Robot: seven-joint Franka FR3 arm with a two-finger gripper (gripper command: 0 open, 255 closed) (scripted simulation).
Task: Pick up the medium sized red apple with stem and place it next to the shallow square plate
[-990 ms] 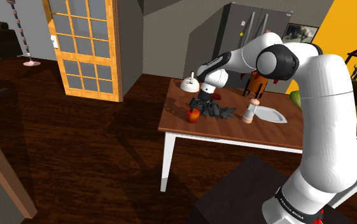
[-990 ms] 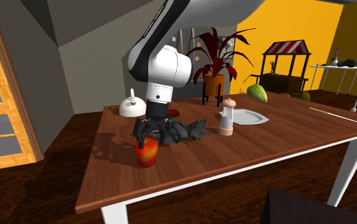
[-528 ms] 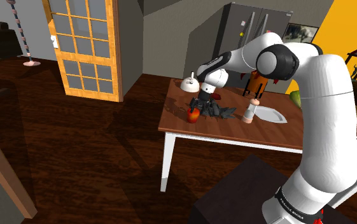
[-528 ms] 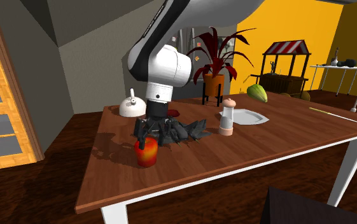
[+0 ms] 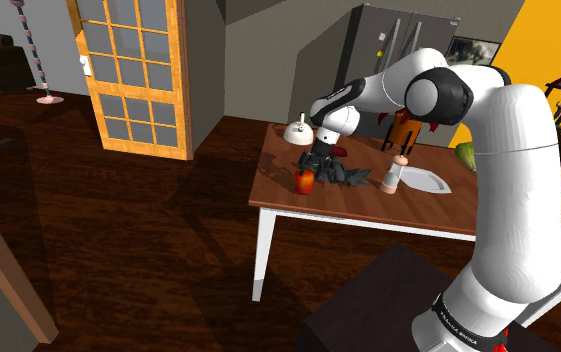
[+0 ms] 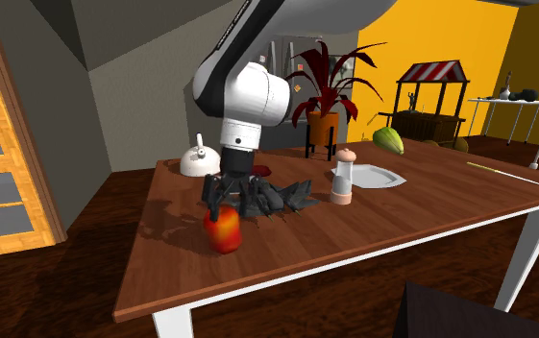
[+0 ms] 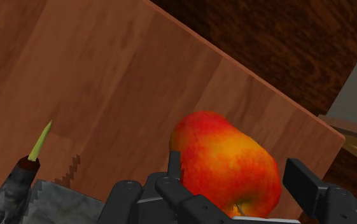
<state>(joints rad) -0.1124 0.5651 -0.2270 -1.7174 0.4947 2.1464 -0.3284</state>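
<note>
The red and yellow apple (image 6: pixel 223 231) (image 5: pixel 305 182) sits near the table's front left corner in the second exterior view. My gripper (image 6: pixel 224 215) (image 5: pixel 309 174) comes down on it from above and is shut on it. In the wrist view the apple (image 7: pixel 228 162) is clasped between the two black fingers (image 7: pixel 303 181), with its stem pointing toward the hand. It looks tilted and barely off the wood. The shallow square plate (image 6: pixel 379 177) (image 5: pixel 428 181) lies farther along the table, past a shaker.
A dark crumpled object (image 6: pixel 281 198) lies just behind the apple. A shaker (image 6: pixel 343 179) stands between it and the plate. A white round pot (image 6: pixel 198 161) is at the back left, with a red plant (image 6: pixel 323 82) and a green fruit (image 6: pixel 388 139) behind.
The arm's wrist has risen a little, and the apple has tipped and shifted slightly with the gripper. Nothing else on the table has moved.
</note>
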